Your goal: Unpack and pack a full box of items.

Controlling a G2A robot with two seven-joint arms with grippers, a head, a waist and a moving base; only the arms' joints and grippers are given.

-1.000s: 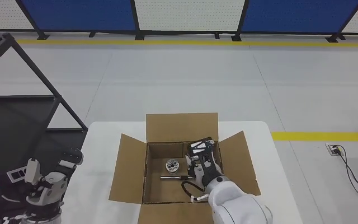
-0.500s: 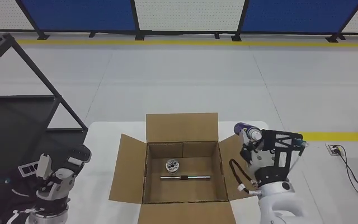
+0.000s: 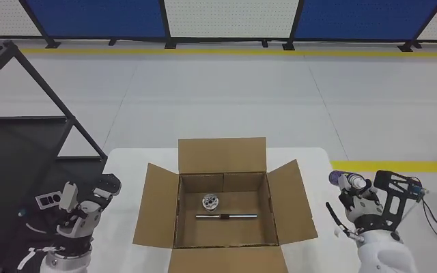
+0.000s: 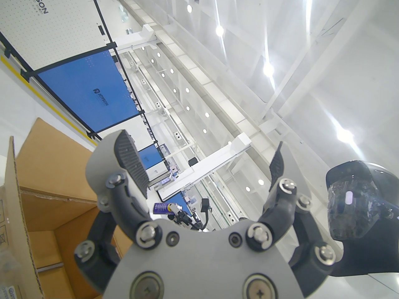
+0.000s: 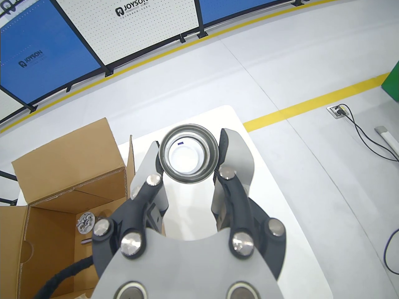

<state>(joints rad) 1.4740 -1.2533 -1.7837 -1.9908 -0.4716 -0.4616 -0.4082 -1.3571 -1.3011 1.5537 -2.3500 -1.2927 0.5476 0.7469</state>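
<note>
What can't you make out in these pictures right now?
- Can: right wrist view, its end faces the camera; its sides sit behind the rim and the fingers of the right gripper.
- Round part in the box: top view, too small to identify.
- Rod: right wrist view, mostly hidden by the gripper's body.
- Box floor: left wrist view, mostly cut off by the edge and behind a flap.

Pale grey floor [image 3: 225, 95]; yellow floor line [image 3: 218, 51] along far blue and white partition panels [image 3: 232, 17]; black frame rack [image 3: 34, 147] left; floor socket [image 3: 407, 181] with cable right; bright ceiling lights [image 4: 219, 30] overhead.
</note>
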